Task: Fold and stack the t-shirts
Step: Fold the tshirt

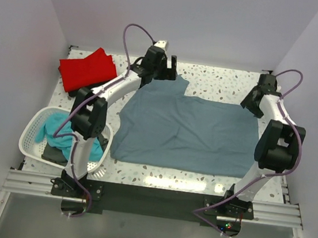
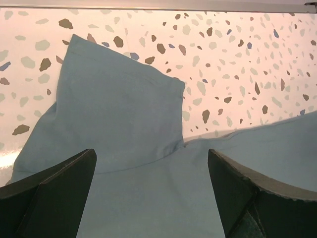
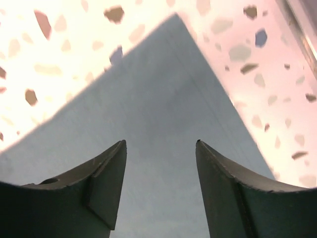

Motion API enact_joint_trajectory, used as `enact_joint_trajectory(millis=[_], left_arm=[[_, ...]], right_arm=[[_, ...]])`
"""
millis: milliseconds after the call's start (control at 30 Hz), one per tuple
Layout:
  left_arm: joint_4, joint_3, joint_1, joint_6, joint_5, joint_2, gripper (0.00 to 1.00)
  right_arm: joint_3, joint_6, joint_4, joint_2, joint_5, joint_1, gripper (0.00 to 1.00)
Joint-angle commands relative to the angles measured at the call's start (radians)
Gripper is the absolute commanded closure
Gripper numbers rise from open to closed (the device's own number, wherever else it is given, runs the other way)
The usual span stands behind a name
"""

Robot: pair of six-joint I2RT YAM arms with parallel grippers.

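Slate grey-blue soft cloth t-shirt [image 1: 186,131] lay spread flat over the middle of the speckled terrazzo-pattern table [image 1: 227,87], with only shallow creases across its body. One short sleeve [image 2: 119,99] pointed toward the far-left side.

Containers: a white plastic lattice basket [image 1: 26,137] sat on the near-left corner of the table, just beside the left arm [image 1: 92,116]. It held a crumpled teal t-shirt [image 1: 53,126] on top. A bunched black t-shirt [image 1: 55,154] lay at the basket's near side, partly hidden by the arm.

Outside the basket, a bright red t-shirt [image 1: 86,69] lay loosely folded at the far-left corner of the table. It was apart from the grey-blue one.

Left hand [image 2: 152,153] was over the sleeve seam at the far-left of the grey-blue shirt. Its fingers [image 2: 59,193] were spread wide with nothing between them. They were not touching the cloth.

Right hand [image 3: 161,144] was at the shirt's far-right side. Its fingers [image 3: 106,183] stood apart over a pointed corner [image 3: 168,89] of the cloth. The fabric ran flat under the gap, and no fold was seen pinched between the tips.
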Motion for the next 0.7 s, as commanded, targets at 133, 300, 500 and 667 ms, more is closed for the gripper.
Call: enact_joint_trajectory(millis=[133, 300, 500, 667], left_arm=[[0.066, 0.102, 0.033, -0.001, 0.028, 0.097, 0.01], [0.103, 0.174, 0.036, 0.01, -0.009, 0.18, 0.02], [0.161, 0.214, 0.044, 0.03, -0.041, 0.268, 0.02], [0.181, 0.214, 0.062, 0.028, -0.059, 0.303, 0.02]], right_arm=[[0.105, -0.051, 0.162, 0.106, 0.077, -0.017, 0.45], [0.148, -0.076, 0.183, 0.172, 0.109, -0.032, 0.47], [0.176, -0.082, 0.211, 0.225, 0.123, -0.057, 0.47], [0.18, -0.093, 0.231, 0.259, 0.123, -0.066, 0.5]])
